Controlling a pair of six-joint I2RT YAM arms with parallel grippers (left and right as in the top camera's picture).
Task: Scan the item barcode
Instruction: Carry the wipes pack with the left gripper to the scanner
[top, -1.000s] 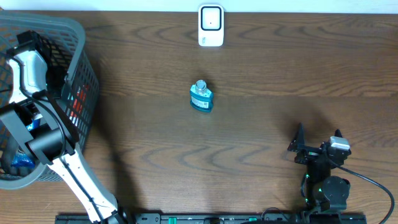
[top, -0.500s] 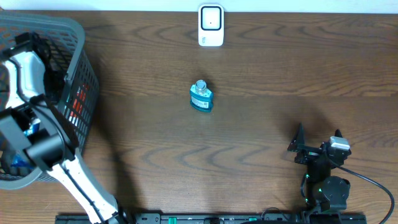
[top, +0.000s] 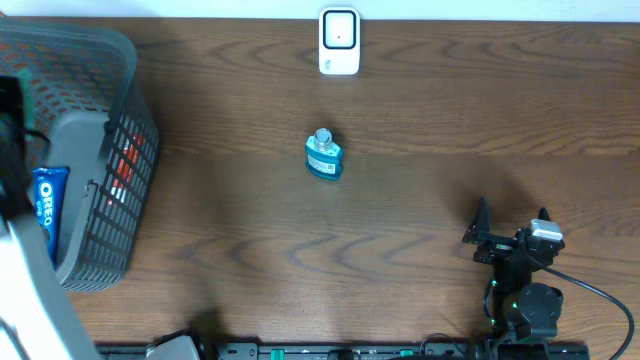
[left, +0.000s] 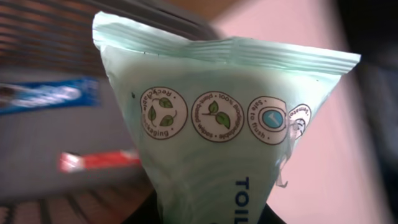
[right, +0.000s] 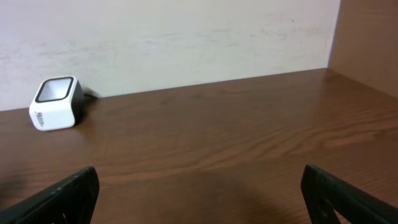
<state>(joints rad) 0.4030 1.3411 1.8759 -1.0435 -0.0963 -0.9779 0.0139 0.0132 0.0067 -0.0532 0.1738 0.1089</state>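
Left wrist view is basically all packet: a pale mint-green pouch of toilet wipes (left: 217, 124) fills the frame, crimped seal at the top, with a row of round eco badges across it and the letters TOIL lower down. It narrows toward the bottom edge, where the left gripper (left: 208, 218) is pinched onto it, with only dark slivers of the gripper showing on either side. Blurry behind it is the grey mesh basket (left: 43, 37), with a blue Oreo pack (left: 46, 98) and a red-and-white item (left: 99, 160) inside. From overhead the basket sits at the 9 o'clock edge of the wooden table (top: 420, 110). The Oreo pack lies in it, and something red shows through the mesh. The left arm (top: 25, 300) is just a white-and-black blur along that edge, and I can't make out the pouch from up there. The white barcode scanner (top: 339, 42) stands at 12 o'clock by the far edge, well apart from the basket. A small blue bottle (top: 323, 156) stands upright about mid-table. The right gripper (top: 510, 232) sits around 4 o'clock with its jaws spread wide over bare tabletop, and its own camera has the scanner off at 10 o'clock.
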